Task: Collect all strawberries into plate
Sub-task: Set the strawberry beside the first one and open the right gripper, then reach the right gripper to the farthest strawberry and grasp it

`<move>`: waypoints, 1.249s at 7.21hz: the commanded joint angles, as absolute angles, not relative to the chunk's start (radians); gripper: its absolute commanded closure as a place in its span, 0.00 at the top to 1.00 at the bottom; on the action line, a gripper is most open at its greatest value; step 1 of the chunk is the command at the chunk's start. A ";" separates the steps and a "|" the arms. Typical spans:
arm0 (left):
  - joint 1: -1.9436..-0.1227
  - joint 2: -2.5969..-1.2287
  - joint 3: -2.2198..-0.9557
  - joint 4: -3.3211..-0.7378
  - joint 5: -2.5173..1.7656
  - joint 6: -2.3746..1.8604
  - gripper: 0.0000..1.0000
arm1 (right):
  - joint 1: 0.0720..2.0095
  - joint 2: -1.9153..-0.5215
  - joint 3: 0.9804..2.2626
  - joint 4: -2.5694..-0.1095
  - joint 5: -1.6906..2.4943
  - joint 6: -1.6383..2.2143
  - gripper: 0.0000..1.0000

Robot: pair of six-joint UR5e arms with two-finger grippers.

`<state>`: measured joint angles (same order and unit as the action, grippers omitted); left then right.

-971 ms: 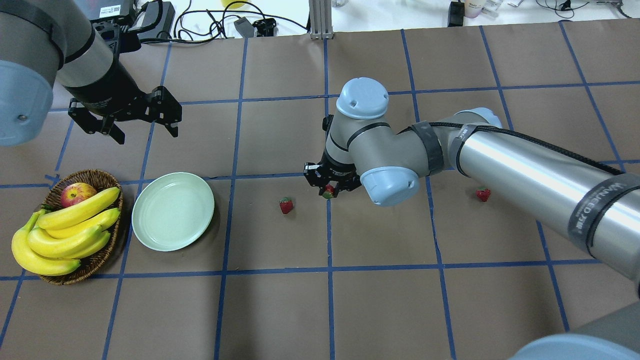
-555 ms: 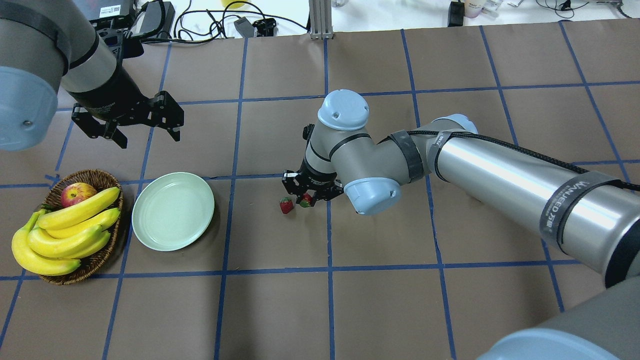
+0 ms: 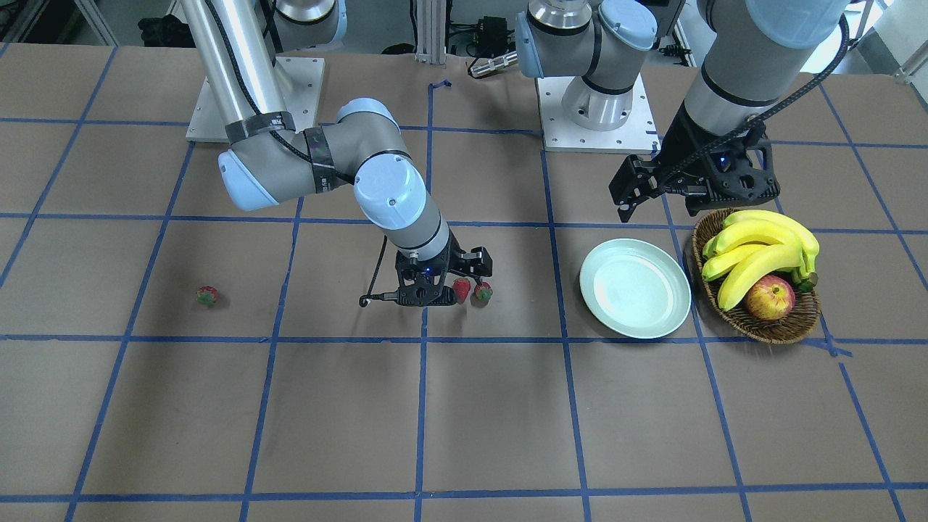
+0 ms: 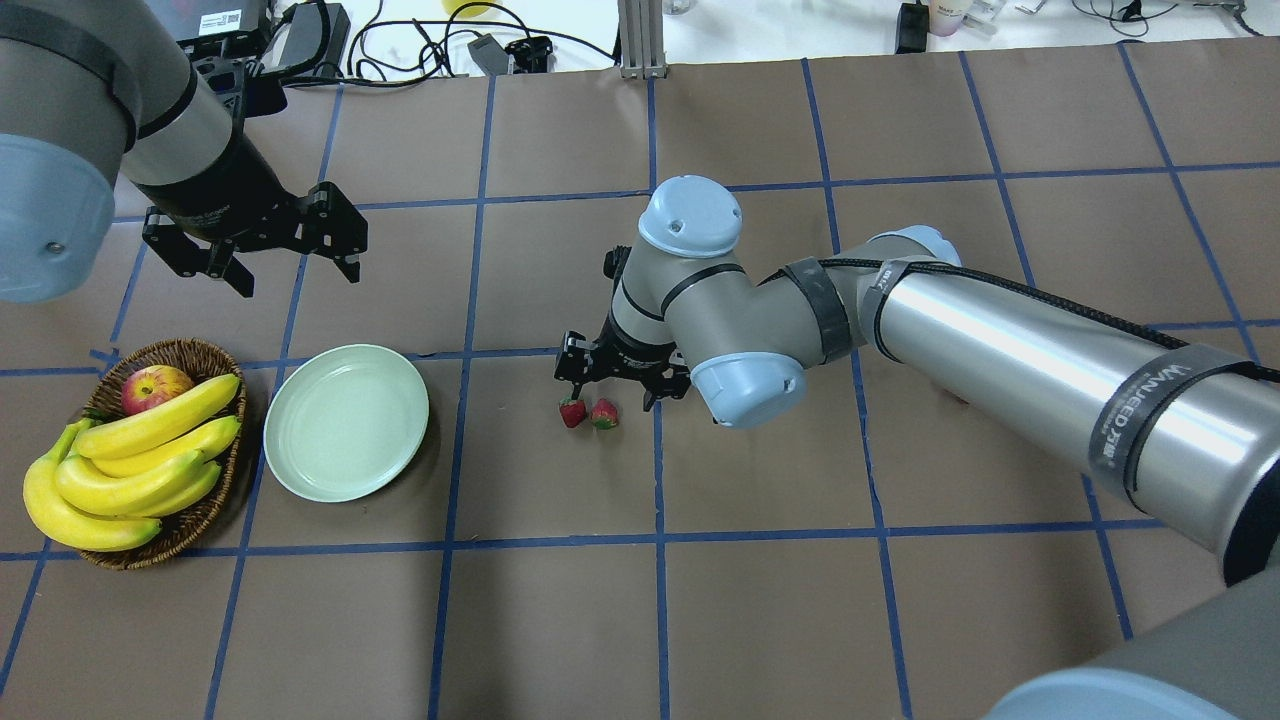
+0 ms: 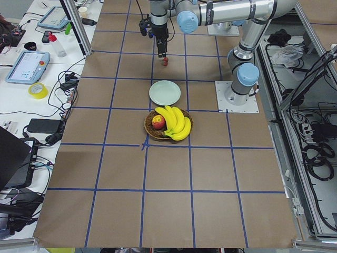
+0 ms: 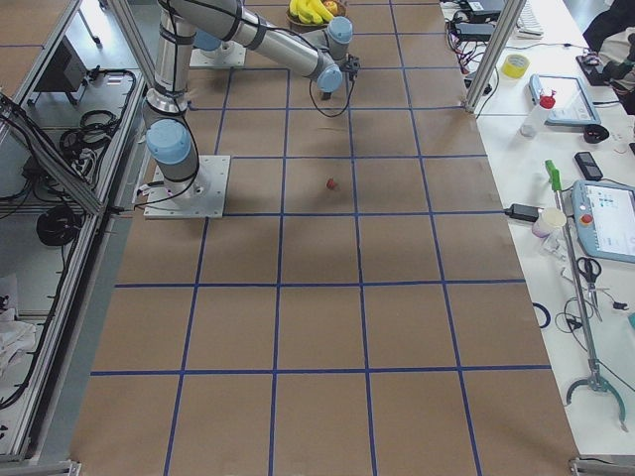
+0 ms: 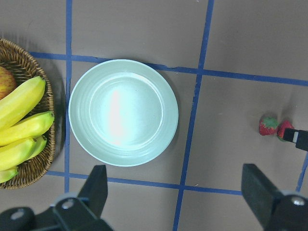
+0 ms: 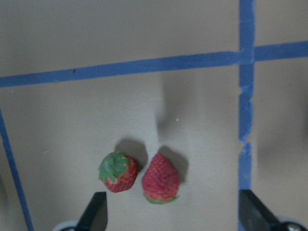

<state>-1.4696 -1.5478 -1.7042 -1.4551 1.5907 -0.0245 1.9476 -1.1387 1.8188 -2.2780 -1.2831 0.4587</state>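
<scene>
The plate (image 4: 346,436) lies bare on the desk (image 4: 760,620), one rim just beside the basket (image 4: 182,346) and the opposite rim facing open brown paper. Across that clear stretch from the plate, two strawberries (image 4: 572,412) (image 4: 604,413) lie just beside each other under the right gripper (image 4: 607,388), whose fingers are spread and hold nothing. The third strawberry (image 3: 207,295) sits well apart, far beyond them from the plate. The left gripper (image 4: 297,277), also spread and empty, hangs high near the plate.
</scene>
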 commanded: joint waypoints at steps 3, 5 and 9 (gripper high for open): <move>-1.471 -1.548 -1.704 -1.456 1.591 -0.025 1.00 | 1.742 -1.262 1.912 -2.263 -1.523 0.260 1.00; -1.471 -1.549 -1.704 -1.454 1.591 -0.025 1.00 | 1.536 -1.347 2.012 -2.272 -1.535 -0.016 1.00; -1.470 -1.549 -1.704 -1.451 1.589 -0.026 1.00 | 1.361 -1.338 2.058 -2.293 -1.568 -0.289 1.00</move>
